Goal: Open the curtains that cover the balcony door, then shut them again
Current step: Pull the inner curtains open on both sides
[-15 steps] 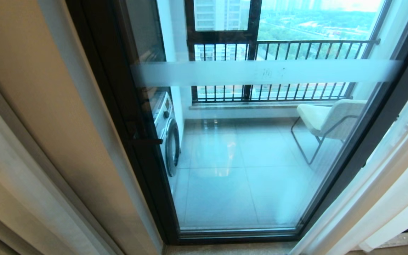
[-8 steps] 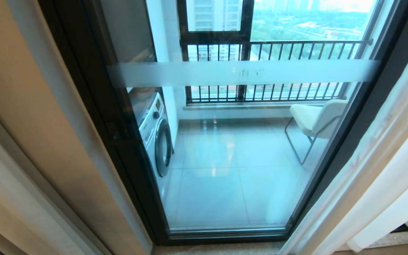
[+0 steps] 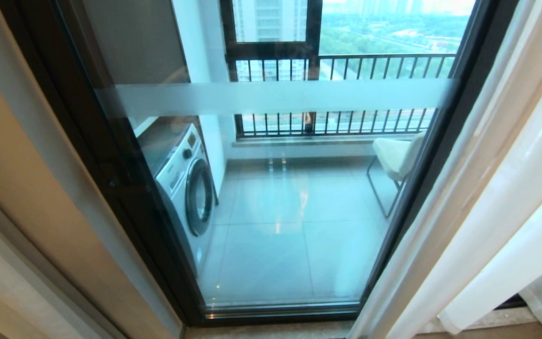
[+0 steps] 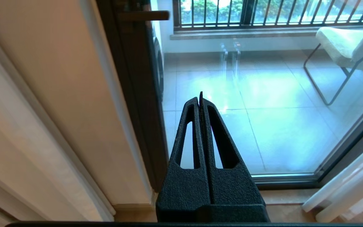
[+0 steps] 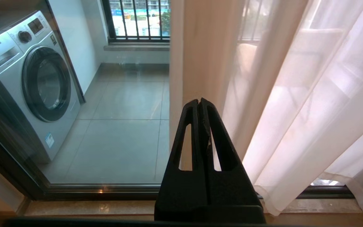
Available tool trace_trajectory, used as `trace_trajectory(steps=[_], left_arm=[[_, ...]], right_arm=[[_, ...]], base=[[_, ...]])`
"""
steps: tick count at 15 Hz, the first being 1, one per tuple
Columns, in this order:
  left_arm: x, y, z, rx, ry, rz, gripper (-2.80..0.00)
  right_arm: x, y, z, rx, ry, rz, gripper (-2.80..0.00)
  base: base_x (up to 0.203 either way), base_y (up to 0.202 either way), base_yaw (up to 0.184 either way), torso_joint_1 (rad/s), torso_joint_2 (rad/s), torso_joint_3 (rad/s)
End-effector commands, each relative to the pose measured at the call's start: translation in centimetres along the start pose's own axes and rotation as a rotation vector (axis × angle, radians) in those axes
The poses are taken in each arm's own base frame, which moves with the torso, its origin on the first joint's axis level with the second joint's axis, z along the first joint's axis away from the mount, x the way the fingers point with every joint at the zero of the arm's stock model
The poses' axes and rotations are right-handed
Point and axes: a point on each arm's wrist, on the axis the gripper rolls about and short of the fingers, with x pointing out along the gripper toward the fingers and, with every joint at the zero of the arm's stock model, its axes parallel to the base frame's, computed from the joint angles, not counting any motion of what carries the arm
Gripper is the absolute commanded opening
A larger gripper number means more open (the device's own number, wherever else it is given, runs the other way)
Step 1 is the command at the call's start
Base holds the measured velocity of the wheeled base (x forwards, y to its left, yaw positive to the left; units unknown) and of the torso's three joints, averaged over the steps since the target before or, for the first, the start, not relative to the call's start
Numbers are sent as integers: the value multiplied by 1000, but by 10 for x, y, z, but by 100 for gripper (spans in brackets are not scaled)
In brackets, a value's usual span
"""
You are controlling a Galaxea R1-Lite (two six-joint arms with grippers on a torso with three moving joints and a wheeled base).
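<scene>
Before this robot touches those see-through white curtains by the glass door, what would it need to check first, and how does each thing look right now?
1. Sheer white curtains found: ok, bunched on the robot's right.
2. Glass balcony door in dark metal frame uncovered: ok, the grey washing machine and pale metal-legged chair show through it.
3. Right gripper near the fabric: ok, it points toward the curtains' nearest fold.
4. Right gripper ready to grasp: not ok, fingers shut, holding nothing.
5. Left gripper free: ok, shut and empty, facing the glass.
6. Curtain top and rail free: cannot tell, out of view.
</scene>
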Motion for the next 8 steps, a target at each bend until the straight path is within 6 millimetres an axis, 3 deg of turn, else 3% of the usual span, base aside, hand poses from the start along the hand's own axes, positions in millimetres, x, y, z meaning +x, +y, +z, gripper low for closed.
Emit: trace_trajectory(steps=[1,8], left_arm=[[0,0,0,2,-1,1,-280],[0,0,0,3,-1,-1,-280]], right_arm=[[0,0,0,-1,-1,1,-280],[0,0,0,-1,-1,1,-280]], base=[[0,-189,3,3,2,7],[0,-168,2,4,3,3]])
